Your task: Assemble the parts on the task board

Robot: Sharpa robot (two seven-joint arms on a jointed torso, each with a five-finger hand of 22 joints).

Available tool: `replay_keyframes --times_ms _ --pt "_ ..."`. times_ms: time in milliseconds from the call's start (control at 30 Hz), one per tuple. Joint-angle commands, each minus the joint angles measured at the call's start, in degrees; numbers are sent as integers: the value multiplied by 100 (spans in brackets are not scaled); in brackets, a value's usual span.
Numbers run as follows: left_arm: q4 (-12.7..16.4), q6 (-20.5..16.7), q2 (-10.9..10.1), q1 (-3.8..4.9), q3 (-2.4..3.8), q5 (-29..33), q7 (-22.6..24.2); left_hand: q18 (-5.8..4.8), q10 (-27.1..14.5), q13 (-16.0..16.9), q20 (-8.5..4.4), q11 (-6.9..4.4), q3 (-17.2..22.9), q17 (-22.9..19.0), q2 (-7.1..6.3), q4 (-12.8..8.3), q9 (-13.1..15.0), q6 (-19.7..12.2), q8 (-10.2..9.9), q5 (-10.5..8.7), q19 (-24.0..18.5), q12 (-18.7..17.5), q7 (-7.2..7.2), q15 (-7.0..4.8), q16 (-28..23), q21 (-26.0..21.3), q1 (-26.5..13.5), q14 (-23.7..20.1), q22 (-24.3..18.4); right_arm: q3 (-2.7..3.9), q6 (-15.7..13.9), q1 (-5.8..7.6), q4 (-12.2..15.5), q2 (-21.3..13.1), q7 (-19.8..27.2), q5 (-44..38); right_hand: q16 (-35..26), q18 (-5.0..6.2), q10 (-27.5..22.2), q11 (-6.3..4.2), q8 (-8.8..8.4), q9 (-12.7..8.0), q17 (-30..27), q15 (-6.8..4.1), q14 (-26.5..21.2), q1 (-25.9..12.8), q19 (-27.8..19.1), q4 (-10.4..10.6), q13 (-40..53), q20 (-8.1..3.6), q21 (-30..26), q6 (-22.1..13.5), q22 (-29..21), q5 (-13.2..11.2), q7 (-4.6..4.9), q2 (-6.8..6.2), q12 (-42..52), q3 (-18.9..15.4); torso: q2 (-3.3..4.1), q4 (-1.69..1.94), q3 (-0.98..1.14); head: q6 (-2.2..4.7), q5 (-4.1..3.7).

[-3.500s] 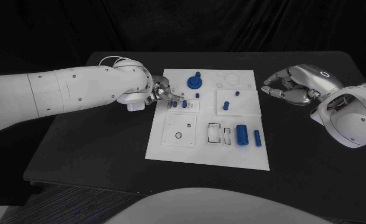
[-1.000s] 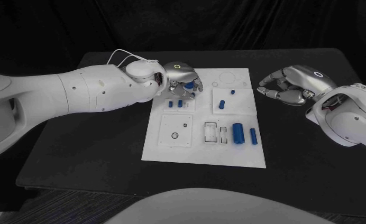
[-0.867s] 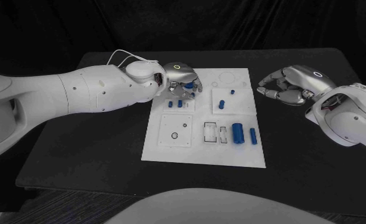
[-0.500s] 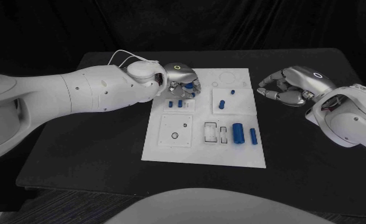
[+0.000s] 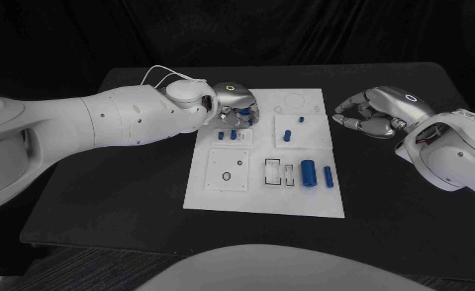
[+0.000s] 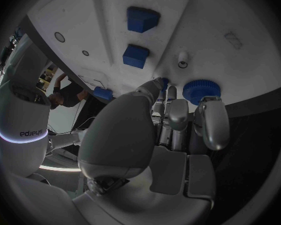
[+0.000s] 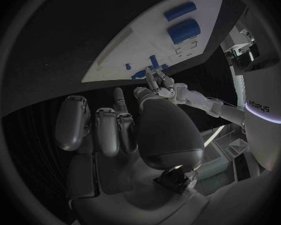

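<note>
The white task board lies mid-table. My left hand is down on its far left corner, over the blue gear. Thumb and a finger pinch a small blue peg right beside that gear. Two short blue pegs stand just nearer me than the hand; they are the blue blocks in the left wrist view. My right hand hovers over the black table right of the board, fingers curled in, holding nothing.
A thick blue cylinder and a slim one lie on the board's near right. Two more pegs stand on the right-hand plate. Rectangular slots are in the middle. Bare table surrounds the board.
My left hand went from the two pegs at the board's left edge up to the gear corner, and over the last second its fingers settled lower. The right hand stayed.
</note>
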Motion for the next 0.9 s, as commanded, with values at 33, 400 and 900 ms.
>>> replay_keyframes --times_ms 33,400,900 --pt "-1 -112 25 -14 6 -9 103 -55 219 -8 -19 -26 84 8 -16 -36 49 198 101 -22 41 11 1 -30 0 50 1 -3 1005 4 18 -15 8 -2 21 -10 -9 23 600 9 -29 -8 508 9 401 67 -3 13 1510 4 -34 48 938 20 10 -8 20 34 2 5 -1 -1 -2" --pt "-5 -505 27 -22 6 -9 261 -79 1139 114 -70 -55 198 274 5 -354 175 674 271 54 125 159 105 -72 170 169 44 350 1036 4 15 -16 8 1 26 -9 -12 25 600 11 -27 -8 502 10 399 66 -5 15 1510 5 -41 53 936 25 9 -5 20 38 9 2 -3 -1 7" --pt "417 -874 -576 133 10 44 253 -48 971 -135 -63 13 397 68 -105 -396 73 433 -74 -197 56 -593 146 -51 12 -4 -123 351 989 4 34 -17 -8 -4 23 11 -12 24 600 19 -9 -4 503 15 399 58 -4 21 1510 7 -41 95 937 31 4 1 20 50 -1 -2 -4 -1 13"
